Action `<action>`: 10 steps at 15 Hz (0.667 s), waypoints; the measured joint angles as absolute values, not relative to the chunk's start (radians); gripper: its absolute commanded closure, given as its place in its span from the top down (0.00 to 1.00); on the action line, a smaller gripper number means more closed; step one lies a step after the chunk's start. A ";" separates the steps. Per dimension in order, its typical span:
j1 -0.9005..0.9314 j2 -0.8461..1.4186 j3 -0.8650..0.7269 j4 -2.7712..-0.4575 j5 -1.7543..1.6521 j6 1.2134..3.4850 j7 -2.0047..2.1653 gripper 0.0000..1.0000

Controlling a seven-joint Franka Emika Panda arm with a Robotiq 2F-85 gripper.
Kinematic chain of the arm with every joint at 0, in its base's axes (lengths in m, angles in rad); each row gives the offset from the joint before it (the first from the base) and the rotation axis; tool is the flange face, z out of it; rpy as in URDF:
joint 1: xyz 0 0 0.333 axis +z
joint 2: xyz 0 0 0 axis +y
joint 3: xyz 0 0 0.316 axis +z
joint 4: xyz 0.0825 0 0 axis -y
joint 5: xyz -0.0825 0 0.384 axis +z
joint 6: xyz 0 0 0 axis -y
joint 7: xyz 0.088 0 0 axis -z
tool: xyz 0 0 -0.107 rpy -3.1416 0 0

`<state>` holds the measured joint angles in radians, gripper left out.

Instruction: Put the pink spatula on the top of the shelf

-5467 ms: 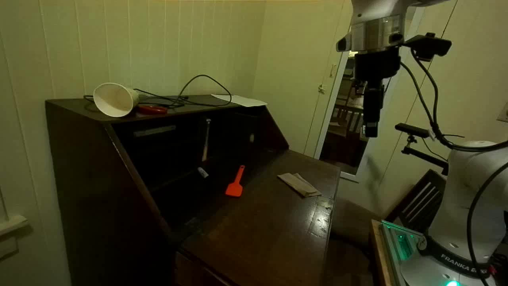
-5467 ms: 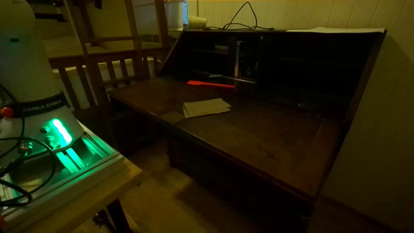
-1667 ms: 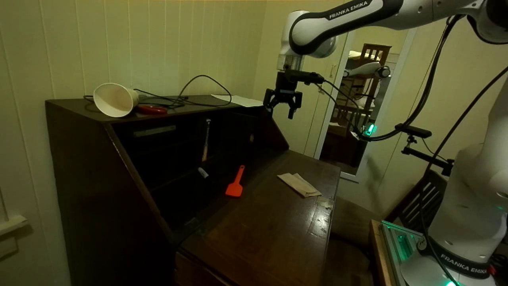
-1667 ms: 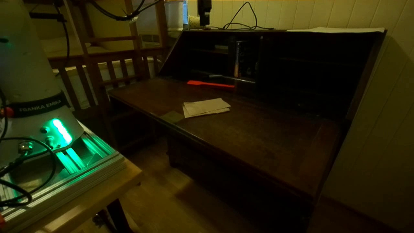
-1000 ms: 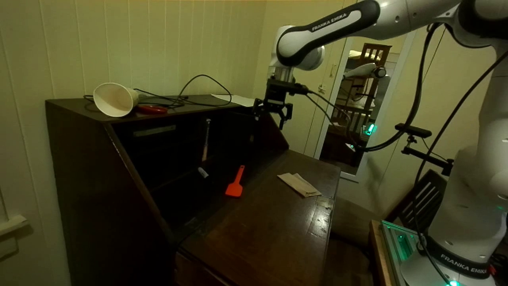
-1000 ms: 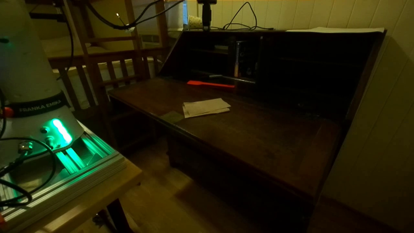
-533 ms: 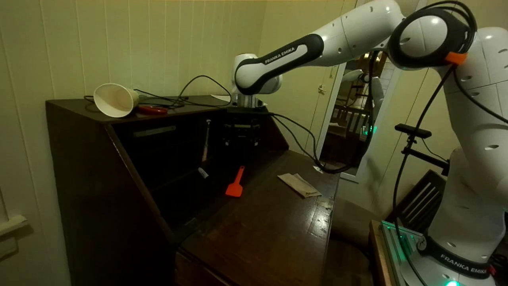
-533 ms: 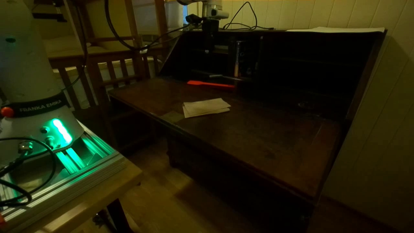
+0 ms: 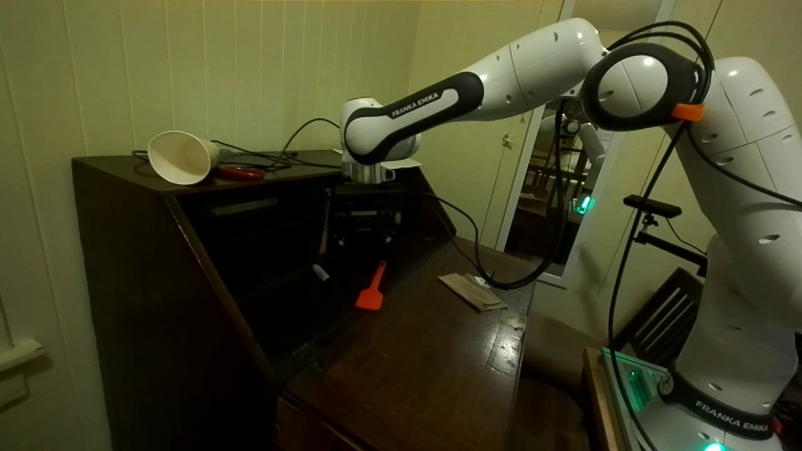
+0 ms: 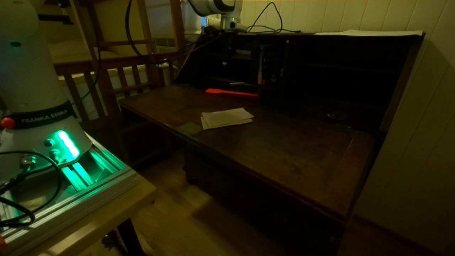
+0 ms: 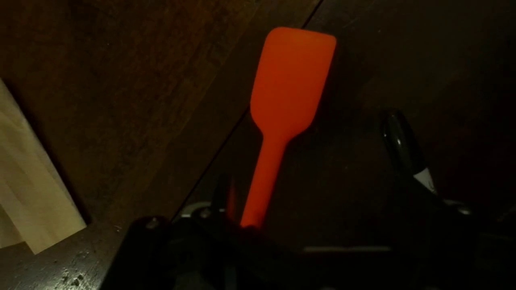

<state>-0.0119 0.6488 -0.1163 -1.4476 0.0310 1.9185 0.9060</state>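
Tool [image 9: 364,240] spread, gap above 1 spatula [image 11: 280,121], paper [image 10: 227,118] nearer desk's front edge [image 10: 193,140]

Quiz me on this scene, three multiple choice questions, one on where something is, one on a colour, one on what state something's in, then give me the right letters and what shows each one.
1. Where on the desk is the spatula?
A) On its very top
B) On its low work surface
C) Hanging over its front edge

2. What colour does the spatula look?
A) Blue
B) White
C) Orange-red

3. How is the cup resting?
A) On its side
B) Upright
C) Upside down

1: B, since both exterior views show it lying down there, well below the top.
2: C, since that hue is plain in the wrist view.
3: A, since in an exterior view its opening faces sideways.
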 measured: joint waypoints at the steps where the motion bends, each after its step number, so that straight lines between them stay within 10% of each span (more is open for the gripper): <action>1: -0.012 0.649 -0.118 -1.447 0.031 1.918 0.906 1.00; 10: -0.007 0.653 -0.126 -1.608 0.042 2.089 1.113 1.00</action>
<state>-0.0069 0.6528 -0.1258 -1.6078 0.0415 2.0886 1.1132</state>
